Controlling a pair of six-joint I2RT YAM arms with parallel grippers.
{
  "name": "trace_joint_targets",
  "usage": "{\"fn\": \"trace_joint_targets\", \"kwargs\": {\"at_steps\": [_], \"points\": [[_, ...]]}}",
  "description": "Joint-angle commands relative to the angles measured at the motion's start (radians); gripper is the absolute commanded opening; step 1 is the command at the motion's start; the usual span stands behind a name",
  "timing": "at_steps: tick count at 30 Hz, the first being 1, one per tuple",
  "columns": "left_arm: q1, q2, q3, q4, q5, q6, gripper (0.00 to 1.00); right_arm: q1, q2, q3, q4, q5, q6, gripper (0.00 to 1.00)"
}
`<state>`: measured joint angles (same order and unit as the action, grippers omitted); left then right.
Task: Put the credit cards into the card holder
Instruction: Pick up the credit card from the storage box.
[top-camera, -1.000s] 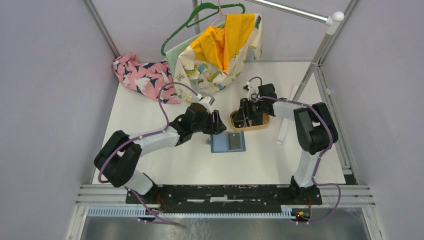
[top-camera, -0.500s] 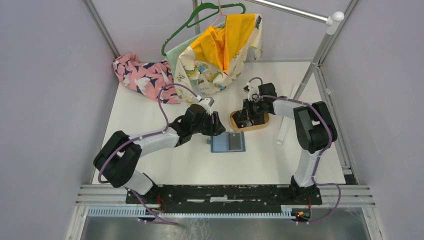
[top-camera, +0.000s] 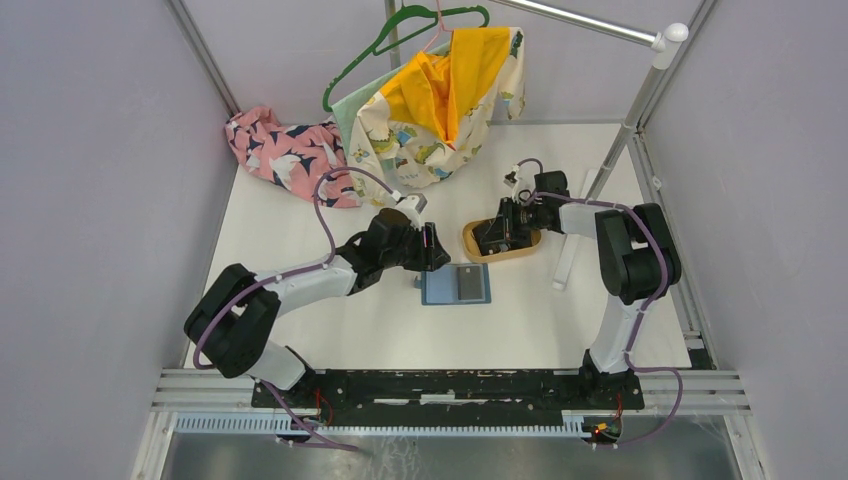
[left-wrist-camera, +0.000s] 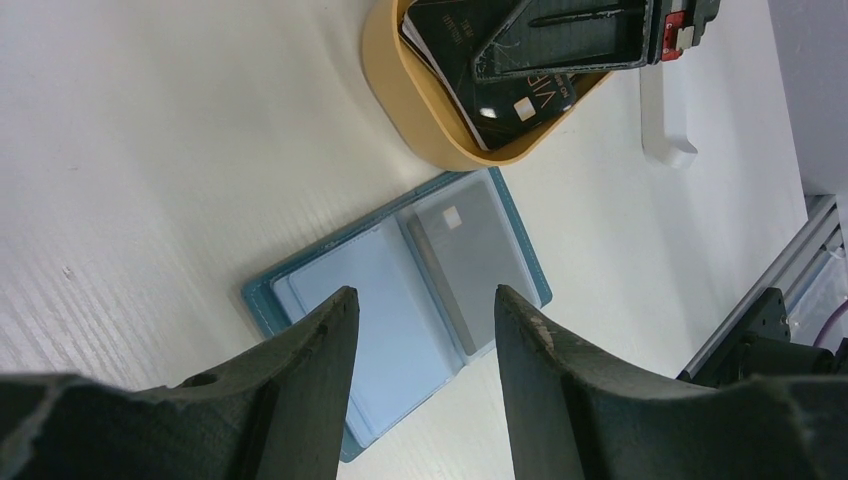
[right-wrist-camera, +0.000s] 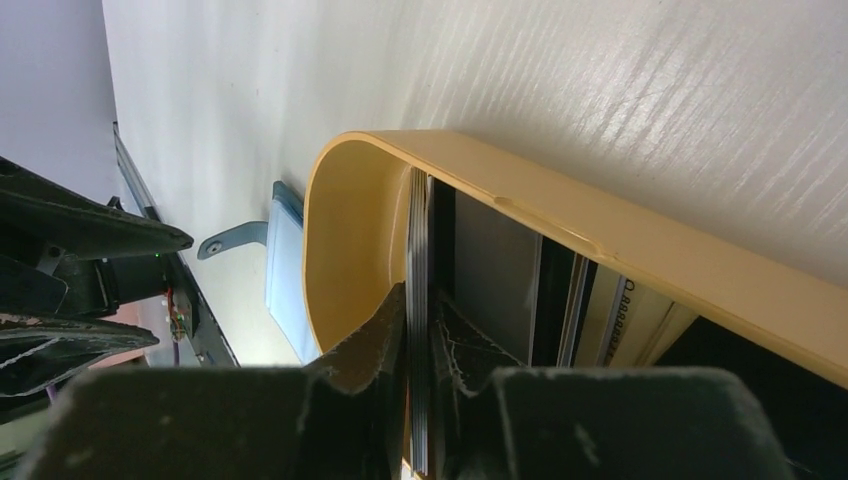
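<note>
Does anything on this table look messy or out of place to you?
Nothing looks damaged. A pink cloth lies crumpled at the back left, and a garment hangs lopsided off a green hanger. The cards in the tray sit jumbled, some on edge in the right gripper.

Card holder (top-camera: 436, 286) top unobstructed; left hand (left-wrist-camera: 422, 300) near far-left corner; right hand (right-wrist-camera: 419, 300) occupies tray (left-wrist-camera: 395, 95) behind.
</note>
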<state>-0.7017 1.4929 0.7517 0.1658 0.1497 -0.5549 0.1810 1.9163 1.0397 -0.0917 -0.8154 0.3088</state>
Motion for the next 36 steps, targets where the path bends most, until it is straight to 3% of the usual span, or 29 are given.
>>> {"fn": "trace_joint_targets", "kwargs": {"at_steps": [1, 36], "points": [[0.005, -0.042, -0.003, 0.037, -0.022, 0.03, 0.59, -0.008, 0.008, -0.003, 0.046, -0.05, 0.023, 0.18], [0.005, -0.046, 0.005, 0.028, -0.021, 0.041, 0.59, -0.085, -0.018, -0.023, 0.075, -0.106, 0.061, 0.2]]}}
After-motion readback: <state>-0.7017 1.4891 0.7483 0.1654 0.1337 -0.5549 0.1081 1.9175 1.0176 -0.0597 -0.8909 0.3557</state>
